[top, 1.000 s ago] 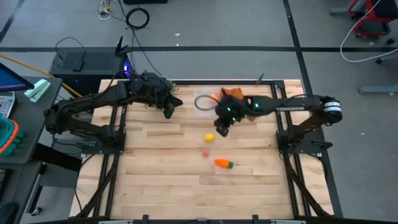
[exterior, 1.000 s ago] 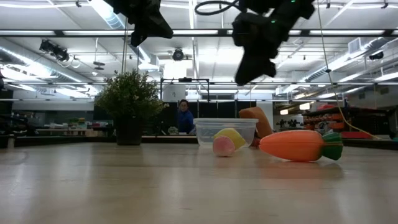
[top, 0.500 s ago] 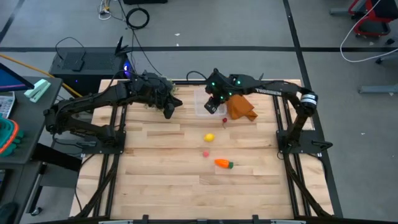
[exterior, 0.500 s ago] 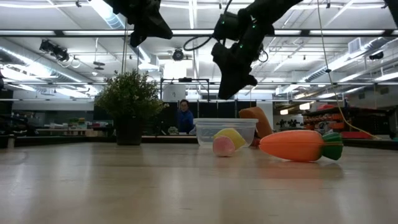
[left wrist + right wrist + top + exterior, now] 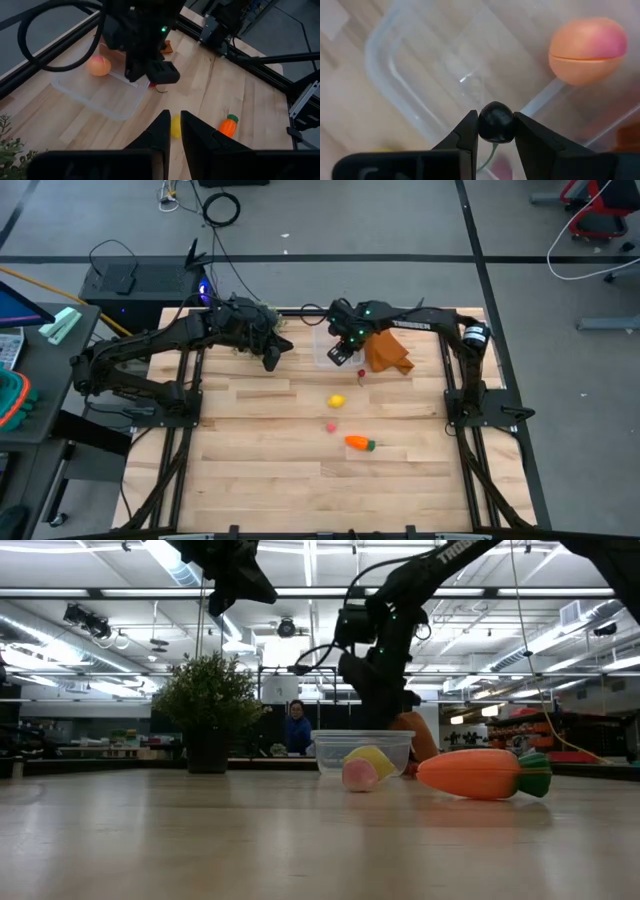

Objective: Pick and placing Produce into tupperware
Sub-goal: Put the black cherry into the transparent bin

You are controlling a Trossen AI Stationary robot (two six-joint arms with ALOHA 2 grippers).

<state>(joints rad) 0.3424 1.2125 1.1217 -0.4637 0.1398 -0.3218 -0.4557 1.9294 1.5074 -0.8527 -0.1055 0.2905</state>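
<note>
My right gripper is shut on a tiny dark berry above the clear tupperware, which rests flat on the far part of the table. A pink-orange fruit lies in the box. A thin green stem hangs from the berry, and a separate small red cherry lies on the table. The yellow lemon, a pink fruit and the carrot lie on the table nearer the front. My left gripper is slightly open and empty, raised left of the box. My right gripper pinches the round berry by its two opposite sides between its two fingertips, coming from above and pointing down. The berry is lifted clear, above the open box, with the stem hanging below it.
An orange cloth lies right of the box. A bushy green plant stands at the far left, under my left arm. The wooden table is bare toward its near edge and left side. A person shows far off in the room.
My right gripper has gone from beside the lemon toward the table's far edge, to above the tupperware, carrying the berry clear of the table. Its arm has folded back and the gripper has turned.
</note>
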